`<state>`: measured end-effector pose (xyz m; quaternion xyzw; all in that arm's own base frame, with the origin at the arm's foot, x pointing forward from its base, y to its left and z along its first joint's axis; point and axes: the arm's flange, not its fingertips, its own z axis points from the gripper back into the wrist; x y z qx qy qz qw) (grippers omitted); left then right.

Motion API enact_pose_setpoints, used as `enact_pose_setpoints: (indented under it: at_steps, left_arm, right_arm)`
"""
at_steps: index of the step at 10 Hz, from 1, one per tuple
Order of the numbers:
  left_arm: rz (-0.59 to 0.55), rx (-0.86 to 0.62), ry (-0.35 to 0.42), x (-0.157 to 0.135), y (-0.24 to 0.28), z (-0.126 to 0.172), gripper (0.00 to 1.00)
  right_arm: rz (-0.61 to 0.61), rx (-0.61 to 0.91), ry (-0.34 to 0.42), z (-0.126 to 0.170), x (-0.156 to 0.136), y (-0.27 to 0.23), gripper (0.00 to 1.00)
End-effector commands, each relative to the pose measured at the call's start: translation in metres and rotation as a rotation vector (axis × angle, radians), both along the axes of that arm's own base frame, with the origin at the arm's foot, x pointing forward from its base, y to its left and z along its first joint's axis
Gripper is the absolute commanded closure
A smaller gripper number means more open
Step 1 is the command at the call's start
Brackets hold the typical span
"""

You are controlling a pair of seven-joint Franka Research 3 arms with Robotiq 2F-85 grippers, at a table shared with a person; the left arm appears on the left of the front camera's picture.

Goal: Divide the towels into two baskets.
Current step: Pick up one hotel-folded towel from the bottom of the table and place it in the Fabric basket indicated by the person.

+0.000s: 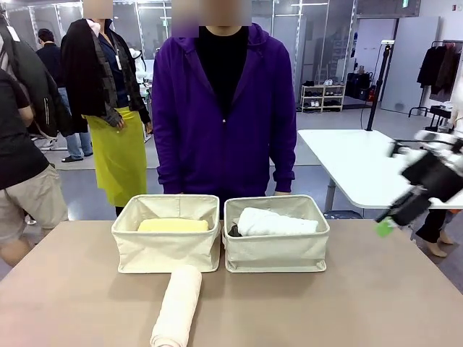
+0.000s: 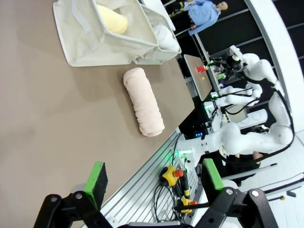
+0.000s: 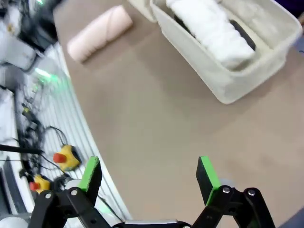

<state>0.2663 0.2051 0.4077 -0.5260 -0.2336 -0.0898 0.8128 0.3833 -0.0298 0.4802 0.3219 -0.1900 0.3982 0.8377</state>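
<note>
While left tool [image 2: 154, 178] and right tool [image 3: 147, 173] hang with fingers apart above the surface [image 1: 362, 303], cream towel [image 1: 178, 307] before left basket [image 1: 165, 254], yellow towel [image 1: 173, 225] inside, white towel [image 1: 278, 222] on grey towel [image 1: 235, 231] in right basket [image 1: 276, 254], person [image 1: 224, 108] behind.

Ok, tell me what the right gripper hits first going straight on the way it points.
Probably the bare table: the open right gripper aims at it, short of the basket with the white towel. Depth is uncertain.
</note>
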Motion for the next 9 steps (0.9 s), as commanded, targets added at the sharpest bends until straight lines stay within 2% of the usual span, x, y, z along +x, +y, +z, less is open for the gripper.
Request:
enact_pose_setpoints:
  at_steps: [1, 3, 4, 6, 7, 8, 9]
  left_arm:
    - [-0.002, -0.001, -0.006, -0.004, 0.0, 0.002, 0.0]
    - [-0.002, -0.001, -0.006, -0.004, 0.0, 0.002, 0.0]
    - [-0.002, -0.001, -0.006, -0.004, 0.0, 0.002, 0.0]
    - [-0.002, -0.001, -0.006, -0.004, 0.0, 0.002, 0.0]
    - [-0.002, -0.001, -0.006, -0.004, 0.0, 0.002, 0.0]
    - [-0.002, -0.001, -0.006, -0.004, 0.0, 0.002, 0.0]
    - [-0.002, -0.001, -0.006, -0.004, 0.0, 0.002, 0.0]
  right_arm:
    - [-0.139, 0.236, 0.1, -0.016, -0.021, -0.065, 0.0]
    - [-0.281, 0.408, 0.207, -0.043, -0.067, -0.127, 0.0]
    - [-0.372, 0.512, 0.246, -0.065, -0.096, -0.15, 0.0]
    - [-0.43, 0.648, 0.297, -0.104, -0.134, -0.164, 0.0]
    - [-0.454, 0.638, 0.321, -0.118, -0.138, -0.164, 0.0]
    - [-0.402, 0.567, 0.307, -0.093, -0.131, -0.17, 0.0]
    - [-0.402, 0.567, 0.307, -0.093, -0.131, -0.17, 0.0]
